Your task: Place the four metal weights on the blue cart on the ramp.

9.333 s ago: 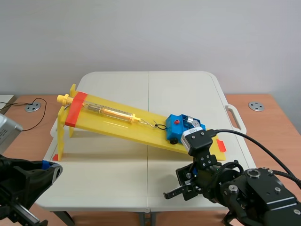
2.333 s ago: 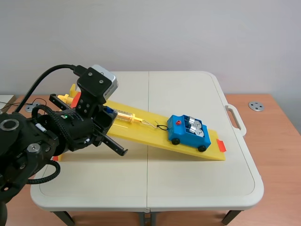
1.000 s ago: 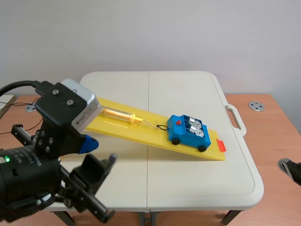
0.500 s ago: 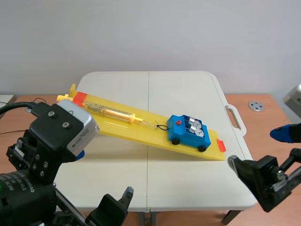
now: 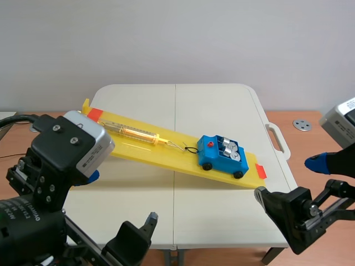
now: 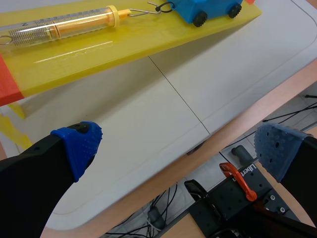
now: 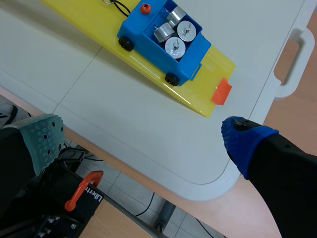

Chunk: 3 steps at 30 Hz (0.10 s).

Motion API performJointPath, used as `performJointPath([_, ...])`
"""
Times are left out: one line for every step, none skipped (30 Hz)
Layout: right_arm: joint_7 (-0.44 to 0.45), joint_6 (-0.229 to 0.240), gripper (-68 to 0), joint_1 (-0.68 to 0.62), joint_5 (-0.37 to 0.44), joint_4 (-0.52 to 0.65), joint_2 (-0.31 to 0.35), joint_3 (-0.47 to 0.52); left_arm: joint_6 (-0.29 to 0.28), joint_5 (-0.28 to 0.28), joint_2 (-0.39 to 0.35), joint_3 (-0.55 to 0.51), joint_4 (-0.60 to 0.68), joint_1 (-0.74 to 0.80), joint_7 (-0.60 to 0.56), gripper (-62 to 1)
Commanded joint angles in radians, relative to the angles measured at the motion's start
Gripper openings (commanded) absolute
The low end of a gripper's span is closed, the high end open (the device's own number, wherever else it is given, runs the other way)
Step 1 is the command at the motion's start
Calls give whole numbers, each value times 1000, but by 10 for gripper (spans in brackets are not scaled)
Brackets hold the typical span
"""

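The blue cart [image 5: 223, 155] sits low on the yellow ramp [image 5: 166, 152], hooked to a spring scale [image 5: 133, 132]. Several metal weights [image 7: 176, 32] lie inside the cart [image 7: 163, 34]; two are tipped on their sides. My left gripper [image 6: 178, 148] is open over the table's near edge, with the ramp [image 6: 124, 44] and the cart [image 6: 208, 7] well ahead of it. My right gripper [image 7: 143, 136] is also open with nothing between its fingers, hanging above the near table edge, the cart ahead of it. Both arms stand low at the near corners in the scene view.
The white folding table [image 5: 183, 105] has a carry handle [image 7: 292, 64] at its right side. An orange tape mark [image 7: 222, 91] sits at the ramp's low end. Clamps and cables hang under the near table edge [image 6: 233, 173].
Both grippers have opened wide. The right arm has drawn back from the cart to the near right and the left arm has come further into view at the near left. The cart has stayed put.
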Motion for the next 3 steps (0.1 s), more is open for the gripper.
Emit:
performJointPath([135,-9,-14,15,34,103,22,46,40,-36,-4,-31,93,-2,-142,14])
performJointPath([135,-9,-14,15,34,103,22,46,40,-36,-4,-31,93,-2,-142,14])
performJointPath([135,-9,-14,15,34,103,22,46,40,-36,-4,-31,93,-2,-142,14])
